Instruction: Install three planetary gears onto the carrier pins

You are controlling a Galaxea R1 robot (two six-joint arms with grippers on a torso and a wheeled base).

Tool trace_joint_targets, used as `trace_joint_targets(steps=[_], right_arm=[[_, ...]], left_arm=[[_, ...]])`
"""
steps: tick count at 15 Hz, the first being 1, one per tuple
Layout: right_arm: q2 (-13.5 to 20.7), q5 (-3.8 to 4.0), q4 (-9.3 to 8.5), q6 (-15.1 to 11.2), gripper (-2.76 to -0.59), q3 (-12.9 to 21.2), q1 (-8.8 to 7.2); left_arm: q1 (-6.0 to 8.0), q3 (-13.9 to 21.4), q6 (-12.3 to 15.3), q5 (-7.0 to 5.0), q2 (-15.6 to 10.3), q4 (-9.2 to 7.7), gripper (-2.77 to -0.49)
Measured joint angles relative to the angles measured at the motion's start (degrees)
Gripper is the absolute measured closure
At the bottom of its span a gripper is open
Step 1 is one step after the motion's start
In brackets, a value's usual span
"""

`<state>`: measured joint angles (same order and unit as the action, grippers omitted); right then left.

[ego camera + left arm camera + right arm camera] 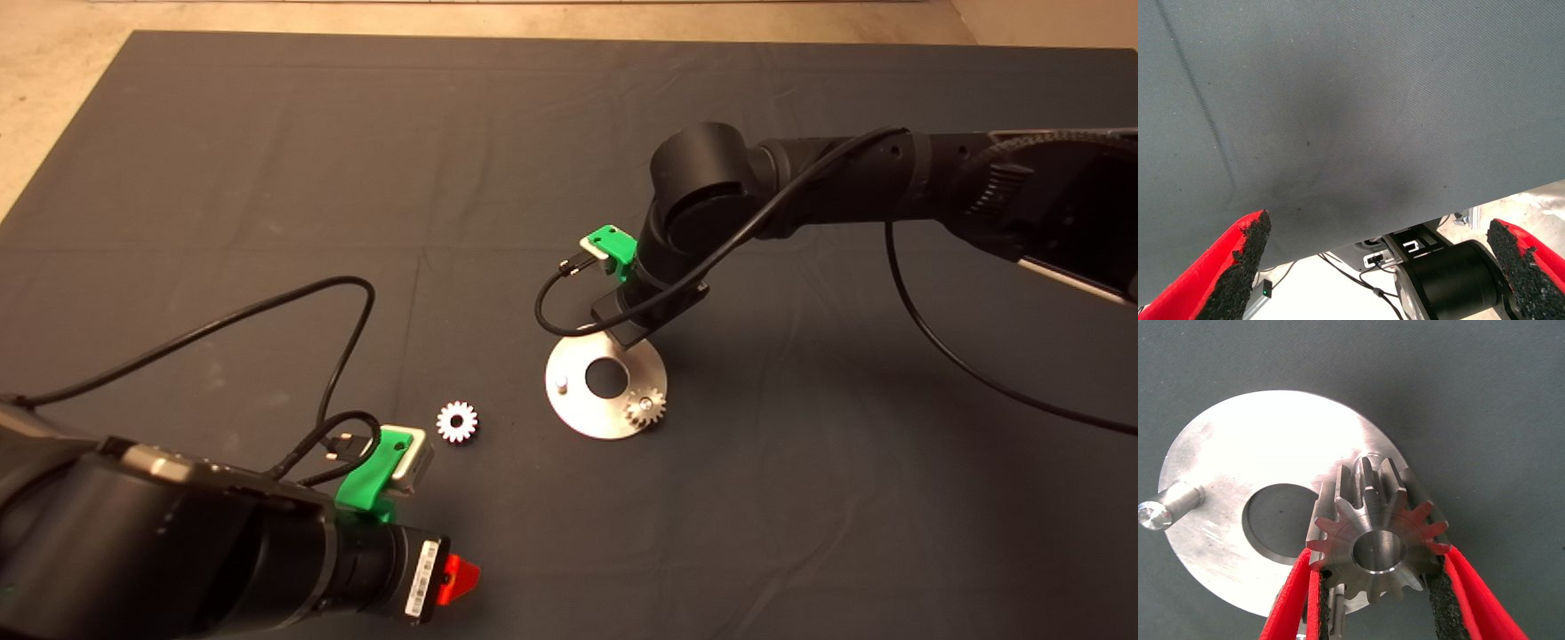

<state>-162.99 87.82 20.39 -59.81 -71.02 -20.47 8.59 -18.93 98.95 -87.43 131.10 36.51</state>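
Note:
The round silver carrier plate (582, 413) lies mid-mat, with one bare pin (561, 382) on its left. A steel gear (645, 407) sits on the plate's near right side. A bright white gear (457, 421) lies flat on the mat left of the plate. My right gripper (627, 331) hangs over the plate's far side, fingers hidden under the wrist. In the right wrist view my right gripper (1378, 557) is shut on a steel gear (1368, 513) just above the plate (1238, 447), beside its centre hole and across from a bare pin (1171, 507). I cannot tell whether it is on a pin.
My left gripper (455, 578) waits open and empty at the mat's near left edge. Its wrist view (1381, 273) shows bare mat and the robot's base beyond the edge. Black cables loop over the mat near both wrists.

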Motion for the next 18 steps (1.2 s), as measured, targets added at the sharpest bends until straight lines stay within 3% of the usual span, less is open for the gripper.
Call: trace_joint_targets(steps=[18], right_arm=[[0.1,0.07,0.01,0.2,-0.81,0.2,0.74]], left_arm=[[0.00,0.0,0.0,-0.02,0.0,0.00,-2.34]])
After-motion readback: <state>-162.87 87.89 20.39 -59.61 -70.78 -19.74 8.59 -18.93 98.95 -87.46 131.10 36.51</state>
